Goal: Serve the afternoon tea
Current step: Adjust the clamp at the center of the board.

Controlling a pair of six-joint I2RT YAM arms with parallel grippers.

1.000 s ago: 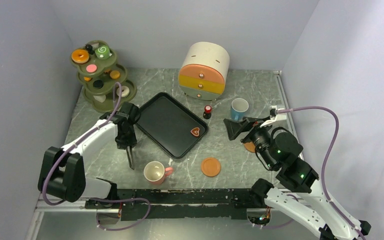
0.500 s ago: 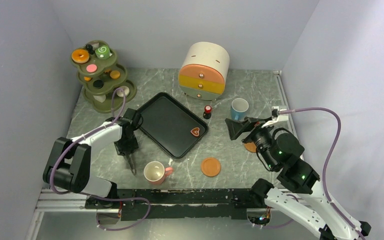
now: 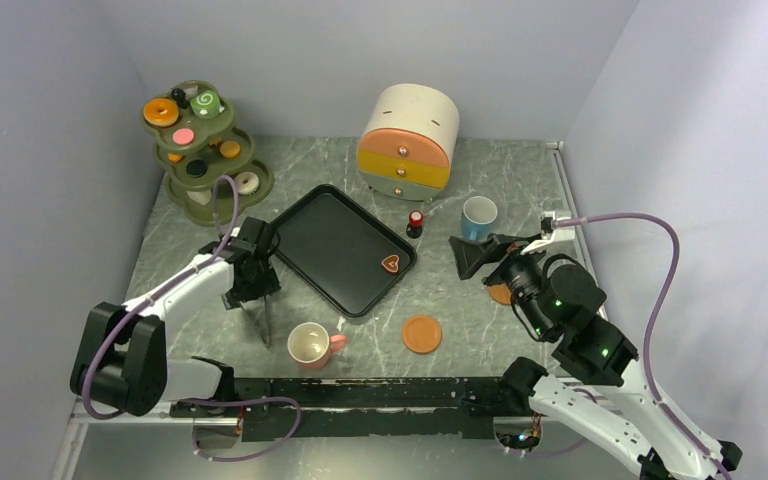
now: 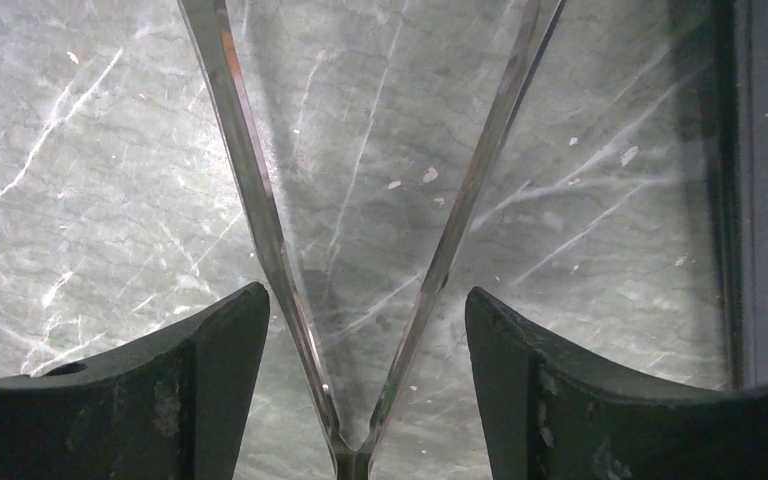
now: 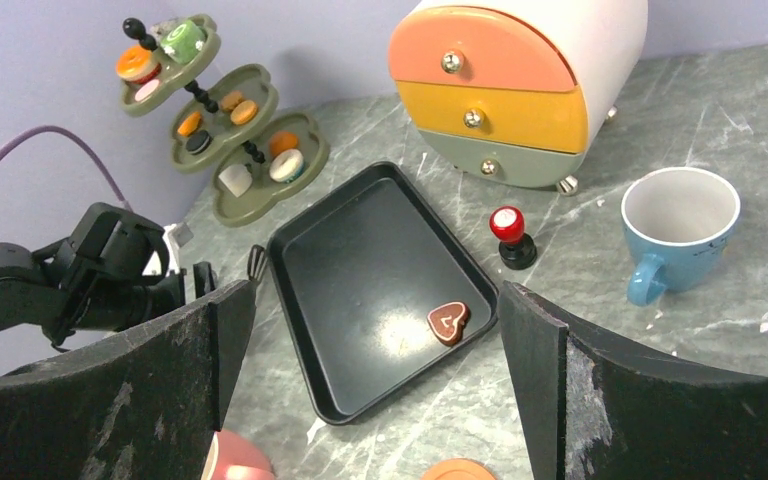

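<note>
The left gripper [image 4: 362, 300] seems clamped on metal tongs [image 4: 250, 180]; the right gripper [image 5: 377, 292] gapes empty. A loose hold could drop pastries [image 3: 160, 111].

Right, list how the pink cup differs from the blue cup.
The pink handled cup stands at the table's near edge; the blue handled cup stands farther back, beside the rounded drawer chest. The pink cup's inside looks cream, the blue cup's white. Both are upright, empty, off the orange round saucers.

The worktop [image 3: 450, 300] is open right of the tray [image 3: 330, 240]; the pink cup [image 3: 310, 345], saucer [image 3: 422, 334] and stamp [image 3: 415, 222] obstruct the near and far approaches.
</note>
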